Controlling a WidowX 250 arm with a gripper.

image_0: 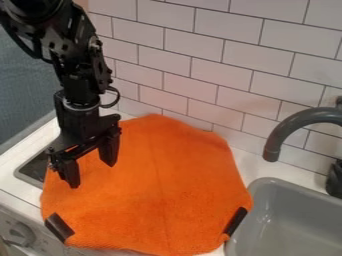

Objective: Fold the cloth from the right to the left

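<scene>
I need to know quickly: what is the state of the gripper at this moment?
Gripper: open, fingers apart with nothing between them, over the orange cloth, toward the left in the view.

LOG | text, labels, brands: none legible | numbers, signs: none legible
</scene>
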